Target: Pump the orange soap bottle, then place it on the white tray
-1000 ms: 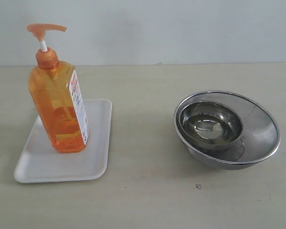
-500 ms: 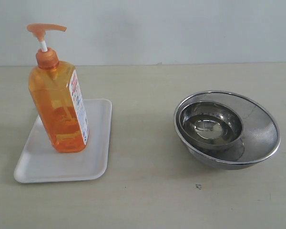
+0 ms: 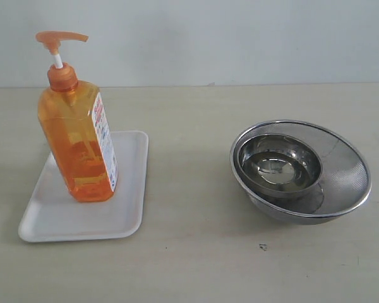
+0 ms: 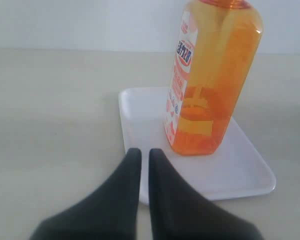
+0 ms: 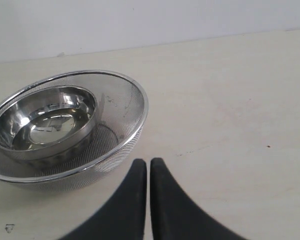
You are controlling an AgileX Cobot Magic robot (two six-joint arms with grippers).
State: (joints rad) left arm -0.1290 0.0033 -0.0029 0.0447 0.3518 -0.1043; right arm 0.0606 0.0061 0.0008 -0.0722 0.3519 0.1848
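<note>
Standing upright on the white tray [image 3: 131, 211], the orange soap bottle [image 3: 79, 151] looks set down, pump head raised. Left gripper [image 4: 145, 152] clenched on nothing, fingers together, raised by the tray's edge, near the bottle. Right gripper [image 5: 149, 162] likewise pinched empty, beside the nested steel bowls [image 3: 301, 169]. Risk, as judged: the bottle is tall and narrow, so a forward nudge from the left fingers on tray or base could topple it. Cannot tell whether pumping was done.

The pale table [image 3: 196, 265] carries the white tray [image 3: 50, 221] and, well apart, a steel mesh bowl [image 3: 347, 169].
</note>
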